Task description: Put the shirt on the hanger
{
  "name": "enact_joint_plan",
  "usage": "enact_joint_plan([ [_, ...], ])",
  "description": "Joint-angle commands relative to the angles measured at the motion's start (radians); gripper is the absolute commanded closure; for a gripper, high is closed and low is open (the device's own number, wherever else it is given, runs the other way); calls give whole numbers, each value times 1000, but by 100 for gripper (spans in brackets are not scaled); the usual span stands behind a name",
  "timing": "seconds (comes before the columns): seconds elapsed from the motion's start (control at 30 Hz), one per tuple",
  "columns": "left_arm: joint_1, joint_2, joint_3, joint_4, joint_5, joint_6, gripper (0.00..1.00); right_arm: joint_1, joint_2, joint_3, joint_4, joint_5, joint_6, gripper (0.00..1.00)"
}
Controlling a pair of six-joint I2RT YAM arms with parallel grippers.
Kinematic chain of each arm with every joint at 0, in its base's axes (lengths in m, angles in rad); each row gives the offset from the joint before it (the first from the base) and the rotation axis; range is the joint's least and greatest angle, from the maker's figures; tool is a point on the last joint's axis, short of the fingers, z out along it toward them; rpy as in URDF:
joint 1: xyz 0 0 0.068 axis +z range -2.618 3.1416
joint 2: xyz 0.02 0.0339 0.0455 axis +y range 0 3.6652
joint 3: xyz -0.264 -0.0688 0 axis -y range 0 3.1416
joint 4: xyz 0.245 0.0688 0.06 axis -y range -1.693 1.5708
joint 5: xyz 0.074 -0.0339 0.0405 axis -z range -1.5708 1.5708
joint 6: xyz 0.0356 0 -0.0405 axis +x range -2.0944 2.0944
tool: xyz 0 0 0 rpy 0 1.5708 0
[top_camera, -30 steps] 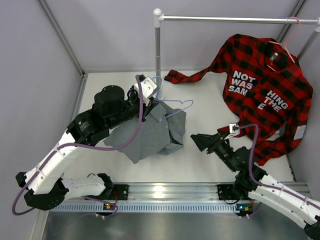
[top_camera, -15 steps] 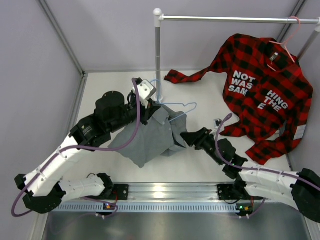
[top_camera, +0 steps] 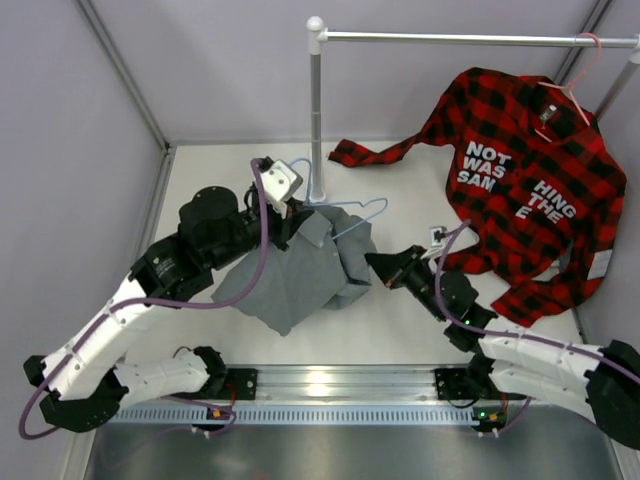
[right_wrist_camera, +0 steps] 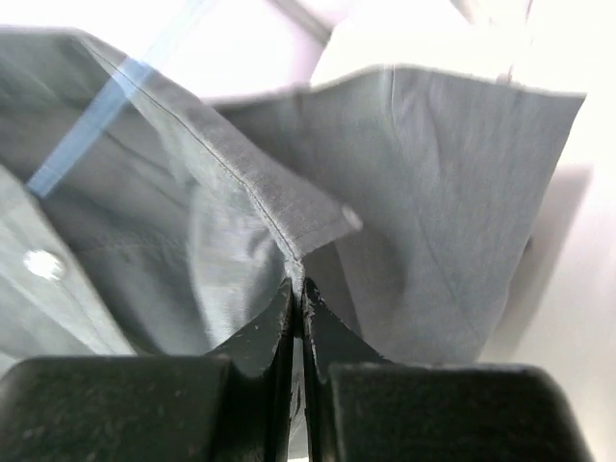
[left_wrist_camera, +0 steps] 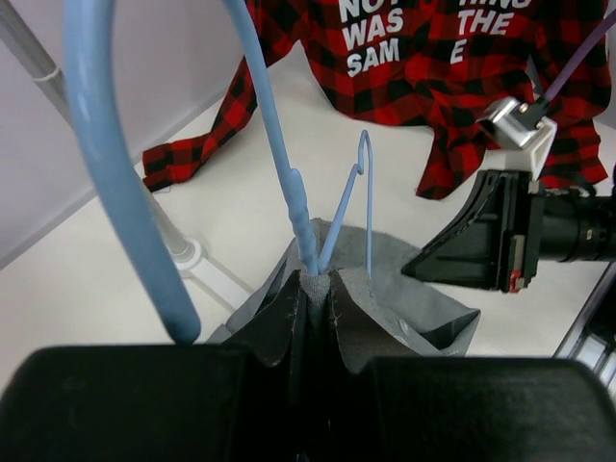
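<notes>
The grey-green shirt (top_camera: 300, 272) hangs bunched above the table, held up by its collar. My left gripper (top_camera: 291, 216) is shut on the collar cloth (left_wrist_camera: 375, 308) together with the light-blue hanger (top_camera: 352, 214), whose wire (left_wrist_camera: 274, 125) rises from between the jaws. One hanger arm sticks out to the right of the shirt. My right gripper (top_camera: 376, 266) is at the shirt's right edge, shut on a folded hem (right_wrist_camera: 289, 217). In the right wrist view the shirt (right_wrist_camera: 452, 192) fills most of the frame, and a strip of the hanger (right_wrist_camera: 87, 125) shows through at upper left.
A red-and-black plaid shirt (top_camera: 525, 180) hangs on a pink hanger (top_camera: 570, 95) from the rail (top_camera: 470, 39) at the right. The rail's post (top_camera: 316, 110) stands just behind my left gripper. Walls close the left and back sides.
My right gripper has moved left to the shirt's right edge and shut on it. The left arm has barely moved the shirt and hanger.
</notes>
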Motion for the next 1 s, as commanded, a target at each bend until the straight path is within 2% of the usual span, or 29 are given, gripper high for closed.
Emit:
enact_joint_plan([
  [0.0, 1, -82, 3, 63, -45, 17, 100, -69, -129, 111, -171, 67, -81, 100],
  [0.13, 1, -128, -6, 36, -21, 32, 100, -172, -198, 260, -508, 43, -188, 100],
  [0.27, 1, -168, -35, 34, 33, 75, 100, -256, -143, 458, -664, -69, -273, 100],
  [0.3, 1, -185, -40, 34, 91, 96, 100, -279, -134, 476, -672, -82, -284, 100],
  [0.47, 1, -202, -47, 33, 119, 130, 100, -319, -73, 651, -753, -154, -364, 100],
  [0.57, 1, -191, -75, 34, 52, 155, 100, -324, -54, 722, -836, -160, -390, 100],
  [0.63, 1, -173, -86, 28, -71, 155, 100, -324, -68, 734, -856, -160, -391, 100],
  [0.73, 1, -124, -78, 27, -149, 150, 100, -324, -77, 746, -874, -204, -403, 100],
  [0.97, 1, -21, -6, 79, -94, 52, 100, -298, -71, 731, -795, -482, -433, 100],
])
